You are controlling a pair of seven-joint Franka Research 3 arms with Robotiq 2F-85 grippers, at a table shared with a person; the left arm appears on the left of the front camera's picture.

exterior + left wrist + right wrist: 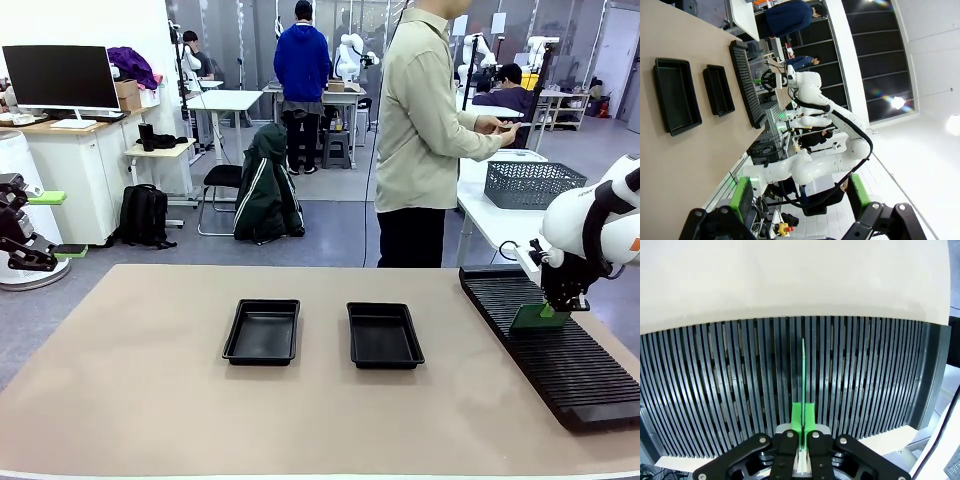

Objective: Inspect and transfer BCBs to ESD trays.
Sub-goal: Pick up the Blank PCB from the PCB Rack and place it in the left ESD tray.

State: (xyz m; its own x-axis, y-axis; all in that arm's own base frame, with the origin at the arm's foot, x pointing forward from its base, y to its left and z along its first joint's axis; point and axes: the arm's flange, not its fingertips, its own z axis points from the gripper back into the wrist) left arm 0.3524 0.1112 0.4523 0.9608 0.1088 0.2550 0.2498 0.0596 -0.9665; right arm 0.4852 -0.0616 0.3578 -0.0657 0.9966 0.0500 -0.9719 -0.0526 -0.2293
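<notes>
- The right gripper (549,309) was clenched on one BCB (534,319), held on edge over the slotted rack (570,370) at the table's right side. So thin a pinch could have let it swivel or slip.
- In the right wrist view the BCB ran in line with the rack's slots. A lift off that line risked snagging a rib and jerking the rack.
- The two ESD trays (262,332) lay empty mid-table, well apart from the rack. A tilted BCB could have caught a flared rim at set-down.
- The left gripper (55,224) hung released off the table's left edge, holding nothing.
</notes>
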